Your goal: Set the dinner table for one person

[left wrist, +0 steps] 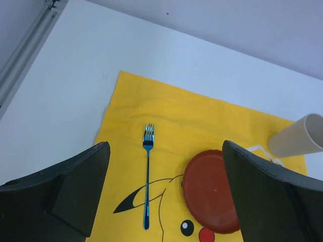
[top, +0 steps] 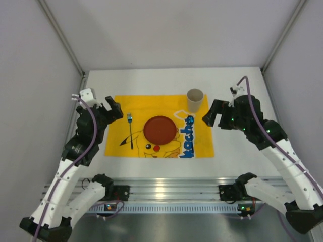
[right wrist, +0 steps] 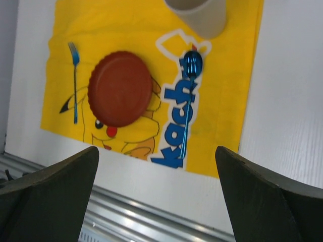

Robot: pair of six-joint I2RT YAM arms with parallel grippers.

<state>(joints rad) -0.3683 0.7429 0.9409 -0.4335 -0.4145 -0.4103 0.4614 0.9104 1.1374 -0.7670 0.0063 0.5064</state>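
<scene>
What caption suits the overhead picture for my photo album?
Red plate between blue fork and spoon, cup behind, on a yellow cloth; left pincer and right pincer hover open alongside.

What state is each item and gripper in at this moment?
left gripper: open, holding nothing.
right gripper: open, holding nothing.
yellow cloth: spread flat on the dinner table.
red plate: flat mid-cloth, nothing on it.
blue fork: flat on the cloth, left of the plate.
blue spoon: flat on the cloth, right of the plate.
cup: upright at the cloth's far right corner.
</scene>
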